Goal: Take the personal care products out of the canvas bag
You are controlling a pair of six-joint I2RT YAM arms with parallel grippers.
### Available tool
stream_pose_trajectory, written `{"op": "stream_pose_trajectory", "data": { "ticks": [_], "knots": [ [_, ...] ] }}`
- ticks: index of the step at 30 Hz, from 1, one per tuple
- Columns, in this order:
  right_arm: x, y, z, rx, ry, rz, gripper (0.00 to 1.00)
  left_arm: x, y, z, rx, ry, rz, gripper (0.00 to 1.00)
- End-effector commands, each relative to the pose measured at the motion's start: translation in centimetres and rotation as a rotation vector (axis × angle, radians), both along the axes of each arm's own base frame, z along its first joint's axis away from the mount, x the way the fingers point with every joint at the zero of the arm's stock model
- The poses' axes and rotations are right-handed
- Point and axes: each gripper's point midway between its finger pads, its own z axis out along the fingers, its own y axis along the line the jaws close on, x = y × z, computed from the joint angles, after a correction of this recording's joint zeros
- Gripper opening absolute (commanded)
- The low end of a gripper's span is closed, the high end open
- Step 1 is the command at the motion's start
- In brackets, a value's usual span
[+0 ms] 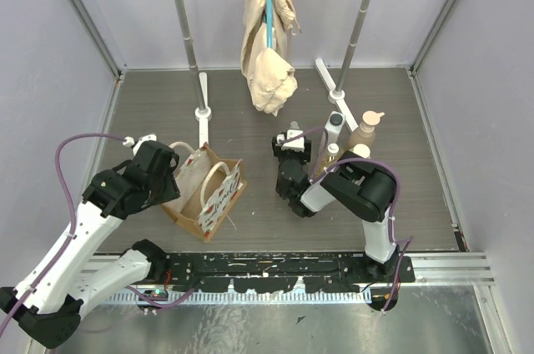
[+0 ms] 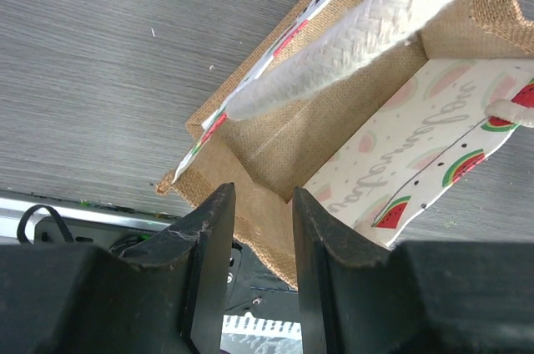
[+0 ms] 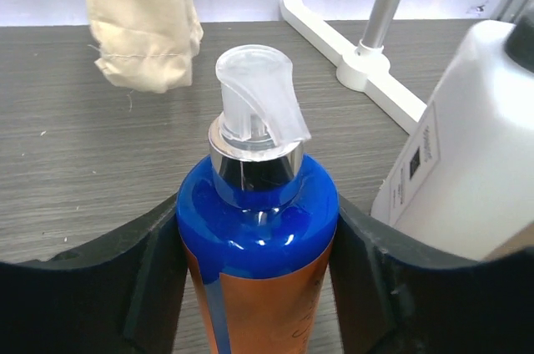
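Observation:
The canvas bag [image 1: 204, 197] stands on the table at the front left, tan with cream handles [image 2: 367, 32] and a white watermelon-print panel [image 2: 434, 154]. What shows of its inside in the left wrist view [image 2: 334, 112] is bare. My left gripper [image 1: 171, 177] is at the bag's left rim, its jaws narrowly apart with nothing between them. My right gripper [image 1: 292, 154] is to the right of the bag. It is opening around a blue bottle [image 3: 254, 212] with an orange label and a clear pump, upright.
A white bottle [image 1: 335, 125], a peach pump bottle [image 1: 368, 128], an amber bottle [image 1: 332, 156] and another white bottle [image 1: 360, 152] stand just right of my right gripper; one white bottle [image 3: 467, 170] is close beside it. A clothes rack [image 1: 203, 112] holds a cream cloth [image 1: 269, 45] behind.

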Motion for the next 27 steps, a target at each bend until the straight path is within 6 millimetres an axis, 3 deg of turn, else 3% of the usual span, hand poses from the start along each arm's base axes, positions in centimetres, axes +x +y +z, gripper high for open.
{"op": "stream_pose_trajectory", "data": {
  "ticks": [1,3,6,11,16,18,23,25,26,27],
  "knots": [
    [-0.7,-1.9,2.8,0.122,-0.087,-0.076,0.72,0.4,0.0,0.7,0.003,-0.018,-0.006,0.41],
    [-1.0,-1.9,2.7,0.114,-0.079,-0.073,0.91,0.4,-0.2,0.6,-0.003,-0.016,-0.009,0.40],
    [-1.3,-1.8,2.9,0.104,-0.070,-0.062,0.98,0.5,-0.4,0.5,-0.009,-0.010,-0.013,0.40],
    [-2.1,-0.8,4.7,0.109,-0.096,-0.014,1.00,0.4,-0.4,0.7,-0.012,-0.016,-0.011,0.40],
    [-2.8,1.9,8.5,0.086,-0.152,0.085,1.00,0.5,-0.3,1.0,-0.020,-0.028,-0.005,0.41],
    [-3.5,3.0,10.4,0.067,-0.177,0.111,1.00,0.5,-0.4,1.1,-0.024,-0.031,-0.004,0.46],
    [-6.0,4.3,15.6,0.009,-0.210,0.092,1.00,1.0,-1.1,1.8,-0.056,-0.054,-0.019,0.77],
    [-7.4,5.1,17.8,-0.008,-0.188,0.109,1.00,1.2,-1.5,2.7,-0.082,-0.084,-0.034,0.84],
    [-7.6,5.3,18.7,-0.028,-0.160,0.111,1.00,1.3,-1.7,3.3,-0.098,-0.108,-0.043,0.96],
    [-7.9,5.7,19.2,-0.048,-0.125,0.130,1.00,1.5,-1.8,4.1,-0.113,-0.138,-0.050,0.99]
  ]
}}
